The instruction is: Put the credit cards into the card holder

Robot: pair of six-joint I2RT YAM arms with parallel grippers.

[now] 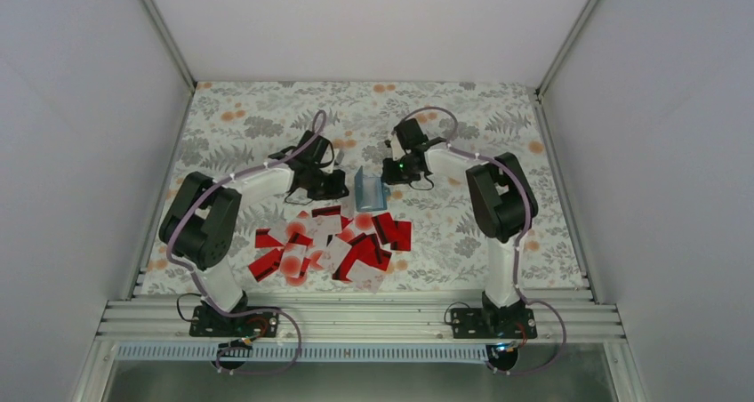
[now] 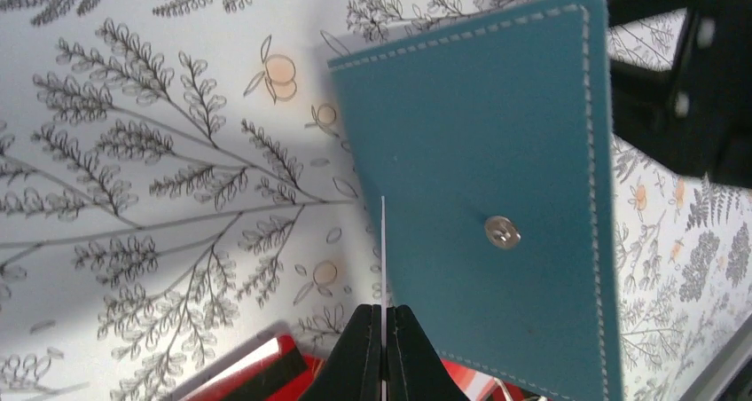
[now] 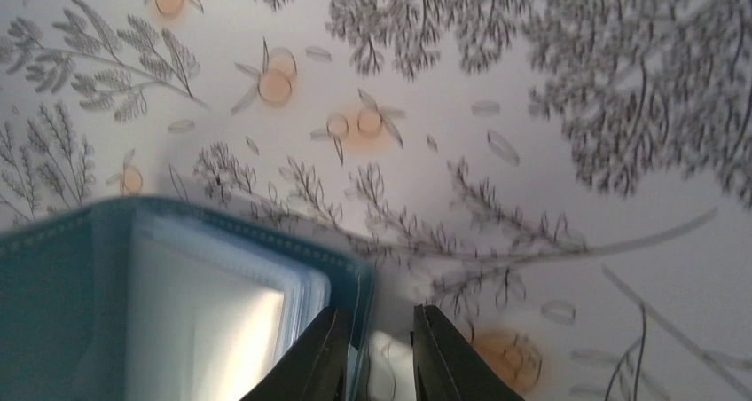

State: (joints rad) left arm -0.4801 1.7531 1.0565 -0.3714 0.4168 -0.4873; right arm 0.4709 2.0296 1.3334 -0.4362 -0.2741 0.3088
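Left fingers (image 2: 356, 362) pinch a credit card (image 2: 383, 241) just beside card holder (image 2: 497, 144)

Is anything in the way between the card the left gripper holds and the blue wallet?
Nothing visible does. The left gripper holds its card edge-on, right at the edge of the card holder. The other credit cards lie nearer the bases, aside.

Top camera: fixed above and behind both arm bases, looked steeply down over whole flowered cloth (image 1: 498, 144) from far off. Left wrist camera: sat very close behind left gripper (image 2: 384, 317), faced outer side of wallet (image 2: 479, 197). Right wrist camera: equally close behind right gripper (image 3: 379, 317), faced down onto wallet sleeves. Shared wallet and cloth across all three.
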